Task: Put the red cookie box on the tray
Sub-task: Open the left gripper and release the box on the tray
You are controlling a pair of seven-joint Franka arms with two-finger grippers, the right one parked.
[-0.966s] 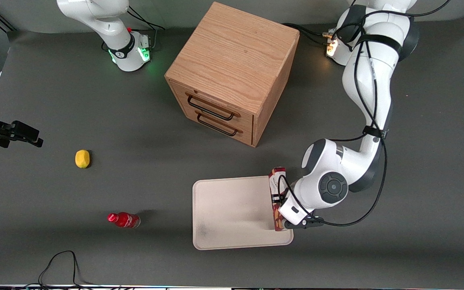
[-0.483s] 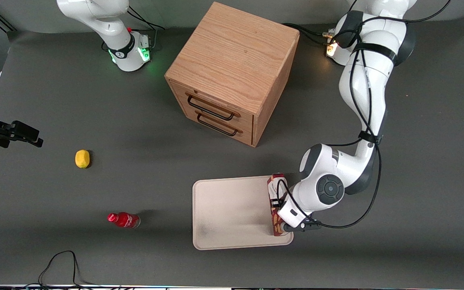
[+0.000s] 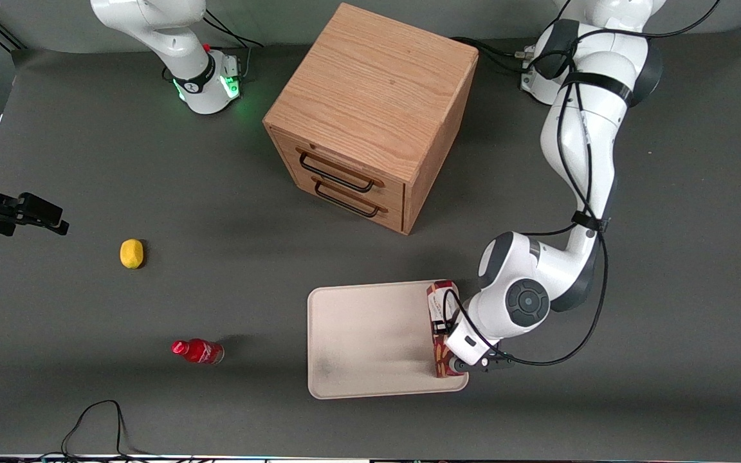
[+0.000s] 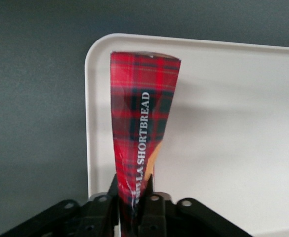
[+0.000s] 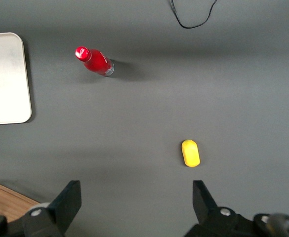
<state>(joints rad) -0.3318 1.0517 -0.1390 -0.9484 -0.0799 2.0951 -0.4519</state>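
The red cookie box (image 3: 440,321) (image 4: 139,128) stands on a long narrow edge, its plaid side facing up, over the tray's edge toward the working arm's end. My left gripper (image 3: 442,329) (image 4: 134,200) is shut on the box, its black fingers (image 4: 156,200) pinching the box's flat faces. The cream-white tray (image 3: 370,337) (image 4: 223,128) lies flat on the dark table with the box low over or on its rim zone; whether the box touches the tray I cannot tell. A corner of the tray (image 5: 6,79) shows in the right wrist view.
A wooden two-drawer cabinet (image 3: 370,109) stands farther from the front camera than the tray. A small red bottle (image 3: 197,351) and a yellow lemon (image 3: 131,253) lie toward the parked arm's end. A black cable (image 3: 94,424) loops near the table's front edge.
The left gripper with the box has sunk slightly toward the tray and shifted a little nearer the front camera; the arm's elbow has drawn in.
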